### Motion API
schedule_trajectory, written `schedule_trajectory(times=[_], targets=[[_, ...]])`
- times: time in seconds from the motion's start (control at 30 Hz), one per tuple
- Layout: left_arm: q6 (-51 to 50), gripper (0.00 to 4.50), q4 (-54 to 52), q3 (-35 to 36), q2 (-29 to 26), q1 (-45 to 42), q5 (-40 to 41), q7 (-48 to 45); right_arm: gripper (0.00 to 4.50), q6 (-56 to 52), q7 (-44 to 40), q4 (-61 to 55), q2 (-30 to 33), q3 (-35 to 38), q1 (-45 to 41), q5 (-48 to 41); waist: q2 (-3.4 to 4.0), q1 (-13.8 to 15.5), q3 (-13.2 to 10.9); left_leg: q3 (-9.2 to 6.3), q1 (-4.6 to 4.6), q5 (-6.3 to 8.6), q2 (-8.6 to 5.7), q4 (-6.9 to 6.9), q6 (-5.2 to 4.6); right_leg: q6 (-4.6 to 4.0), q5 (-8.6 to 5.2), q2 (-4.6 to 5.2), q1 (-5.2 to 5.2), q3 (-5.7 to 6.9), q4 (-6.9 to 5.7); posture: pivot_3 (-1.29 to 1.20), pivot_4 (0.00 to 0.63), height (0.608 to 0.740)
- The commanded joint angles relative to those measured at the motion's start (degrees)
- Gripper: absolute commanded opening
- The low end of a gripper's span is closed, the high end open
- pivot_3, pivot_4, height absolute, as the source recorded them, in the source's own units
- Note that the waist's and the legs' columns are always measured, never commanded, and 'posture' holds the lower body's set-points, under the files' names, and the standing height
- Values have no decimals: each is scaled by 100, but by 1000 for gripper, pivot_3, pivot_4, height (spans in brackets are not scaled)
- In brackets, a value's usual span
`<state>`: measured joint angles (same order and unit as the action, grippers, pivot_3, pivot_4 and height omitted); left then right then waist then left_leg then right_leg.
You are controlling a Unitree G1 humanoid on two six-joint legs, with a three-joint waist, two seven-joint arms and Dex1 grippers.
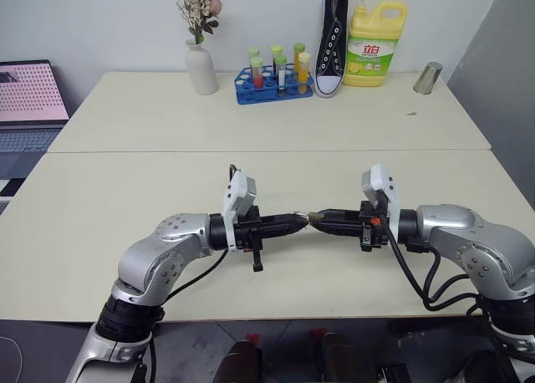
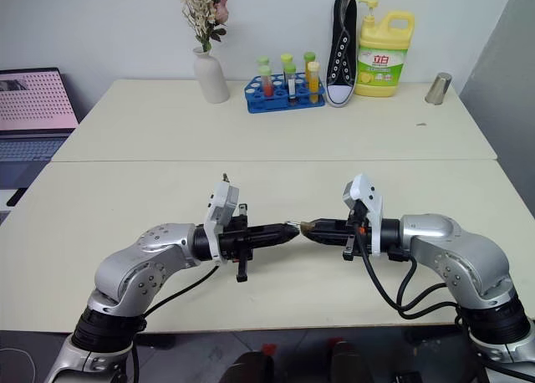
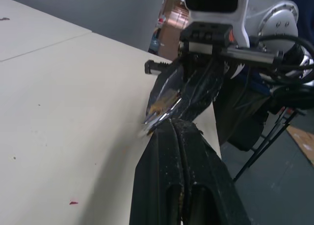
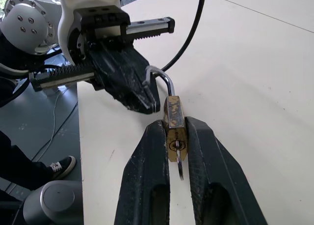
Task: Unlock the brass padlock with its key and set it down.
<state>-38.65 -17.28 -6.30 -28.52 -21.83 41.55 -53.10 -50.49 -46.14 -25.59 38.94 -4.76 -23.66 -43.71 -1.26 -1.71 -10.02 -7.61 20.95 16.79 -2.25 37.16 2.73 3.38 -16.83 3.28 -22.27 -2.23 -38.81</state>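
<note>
We hold both arms bent inward above the table, tips meeting. Our left gripper (image 1: 294, 222) points right, its fingers pressed together. Our right gripper (image 4: 172, 136) points left, its fingers clamped on the padlock (image 4: 174, 126).

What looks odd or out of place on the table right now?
A black sneaker stands on end against the wall beside the test-tube rack and detergent bottle, an odd place for a shoe. Nothing looks spilled or damaged.

place: lab/office test room | cues: plain cream counter (image 1: 125, 191), test-tube rack (image 1: 274, 84), laptop (image 1: 29, 99), vase (image 1: 201, 69), detergent jug (image 1: 375, 47), sneaker (image 1: 332, 40)
</note>
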Motion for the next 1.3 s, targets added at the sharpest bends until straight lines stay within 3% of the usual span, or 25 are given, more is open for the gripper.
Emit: schedule_trajectory(times=[0.03, 0.3, 0.37, 0.53, 0.6, 0.73, 1.03, 1.3], targets=[[-33, 0, -162, 149, 66, -106, 117, 76, 149, 91, -56, -88, -20, 81, -43, 2, 0, -3, 0, 1, 0, -1, 0, 0, 1, 0, 0, 0, 0, 0, 0, 0, 150, 740], [-26, 0, -272, 139, -11, -45, 64, 41, 149, 62, -71, -115, -11, 105, -24, -12, 0, -3, 0, 1, 0, -3, -1, -1, 5, 0, 0, 0, 0, 0, 2, 0, 150, 740], [262, 0, -335, 74, -182, 21, -268, -25, 149, 42, -61, -113, -4, 113, -19, -18, 0, -4, 0, 1, 0, -3, -1, -1, 5, 0, 0, 0, 0, 0, 3, 0, 150, 740], [3245, 0, -30, -167, -874, 385, -2158, -815, 149, -177, -6, -42, -1, 183, -19, -147, 4, 5, -2, 5, -3, -8, 0, -13, 14, -1, 0, -4, -2, -3, 11, 0, 150, 740], [4506, 370, 446, -216, -977, 434, -2670, -1075, 149, -367, 31, -21, -32, 185, -19, -264, 4, 29, -2, 5, -2, -8, 1, -13, 14, -1, 0, 0, 1, -3, 20, 0, 150, 740], [5651, 1450, 986, -276, -937, 440, -3012, -1226, 149, -713, 106, 10, -126, 185, -53, -476, 3, 36, -2, 3, 3, -6, 2, -12, 10, -1, 0, 8, 2, -1, 25, 0, 150, 740], [6271, 4311, 1352, -123, -904, 718, -3115, -1026, 149, -1323, 465, 665, -613, -190, -328, -409, 5, 0, -3, 2, 7, 2, 1, -14, -4, -1, 0, 16, -3, 0, 24, 0, 150, 740], [6518, 4500, 1324, -108, -1011, 983, -3265, -845, 149, -1305, 565, 1938, -1165, -730, -888, 232, 7, -14, -4, 2, 1, 2, -1, -15, -4, -1, 0, 8, -4, 0, 17, 0, 150, 740]])
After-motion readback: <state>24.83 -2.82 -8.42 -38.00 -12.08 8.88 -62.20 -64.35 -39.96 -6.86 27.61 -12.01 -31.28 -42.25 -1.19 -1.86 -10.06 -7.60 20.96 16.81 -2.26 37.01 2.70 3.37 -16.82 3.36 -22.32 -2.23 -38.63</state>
